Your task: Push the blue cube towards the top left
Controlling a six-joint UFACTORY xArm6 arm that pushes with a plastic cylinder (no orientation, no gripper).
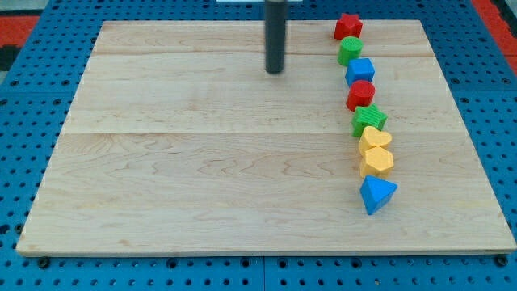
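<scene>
The blue cube (360,71) lies on the wooden board (202,178) near the view's upper right, third from the top in a curved column of blocks. My tip (275,71) rests on the board well to the left of the blue cube, at about the same height in the view and apart from every block. The dark rod rises from it out of the view's top.
The column runs downward on the view's right: red star (348,25), green cylinder (350,50), the blue cube, red block (360,94), green star (369,120), yellow heart (375,139), yellow block (376,161), blue triangle (376,194). Blue pegboard surrounds the board.
</scene>
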